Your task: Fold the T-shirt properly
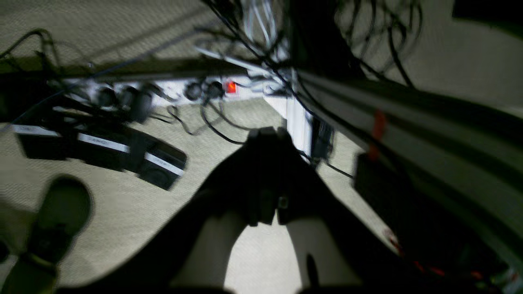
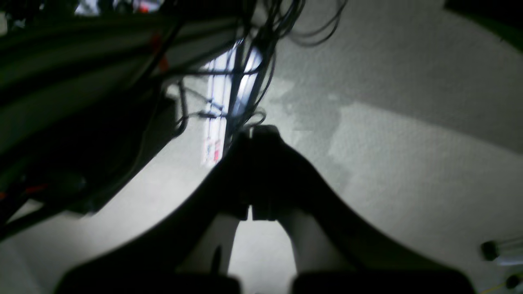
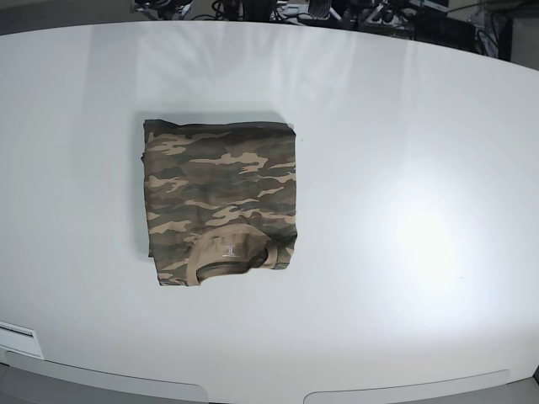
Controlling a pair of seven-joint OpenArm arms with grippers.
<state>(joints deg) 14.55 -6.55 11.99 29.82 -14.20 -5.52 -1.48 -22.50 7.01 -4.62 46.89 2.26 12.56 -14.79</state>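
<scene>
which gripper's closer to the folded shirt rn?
Cannot tell. T-shirt lies folded, alone on the table. Left gripper and right gripper are both shut, off the table, pointing at the floor.

Both wrist views show a blurred black hand point(image 1: 267, 132) point(image 2: 261, 130) — two dark fingers flaring wide toward the camera.

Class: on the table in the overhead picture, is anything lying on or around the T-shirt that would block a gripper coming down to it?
Nothing visible does. The T-shirt lies folded on the white table, with no other object beside or upon it.
</scene>
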